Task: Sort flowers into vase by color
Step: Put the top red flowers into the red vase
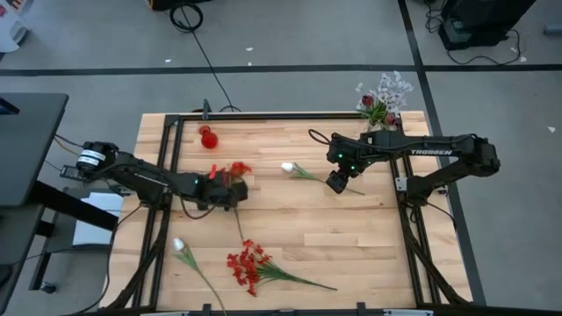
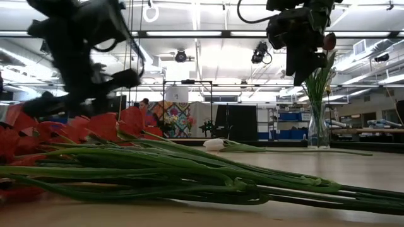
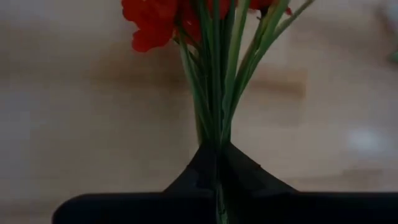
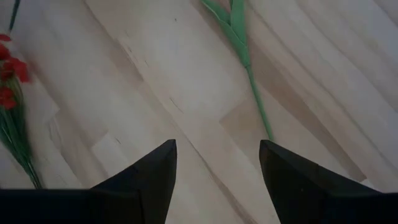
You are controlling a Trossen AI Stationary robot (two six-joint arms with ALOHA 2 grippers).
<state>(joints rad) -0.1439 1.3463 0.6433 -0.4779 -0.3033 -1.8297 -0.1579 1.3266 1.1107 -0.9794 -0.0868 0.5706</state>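
My left gripper is shut on a red flower cluster, left of the table's middle; the left wrist view shows its red blooms beyond my fingertips. My right gripper hangs open over the stem of a white tulip that lies flat on the table; that stem shows past the open fingers. A second red bunch and another white tulip lie near the near edge. A glass vase at the far right corner holds a maroon bud and pale sprigs. My left gripper pinches the red cluster's bundle of thin green stems between its two shut fingers, a short way below the blooms. The fingers lie across the stems. The long lower stem trails toward the near edge; whether it touches the table I cannot tell.
A small red object stands near the far left of the table. Black frame rails run along the table's sides. In the low view the lying red bunch fills the foreground, with the vase behind at the right.
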